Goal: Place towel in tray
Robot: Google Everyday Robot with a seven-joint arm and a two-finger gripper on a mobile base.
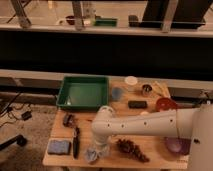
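The towel (93, 154) is a crumpled grey-blue cloth lying near the front edge of the wooden table (155, 152). My gripper (101, 146) points down from the white arm's bend and sits right on top of the towel, at its right side. The fingers are hidden among the cloth. The tray (63, 95) is green and rectangular. It stands empty at the back left of the table, well behind the gripper.
A blue sponge (59, 146) and a black-handled tool (76, 143) lie left of the towel. A brown cluster (132, 148) lies to its right. A purple bowl (177, 146), a red bowl (166, 105), a black block (137, 104) and cups (117, 93) stand further right and back.
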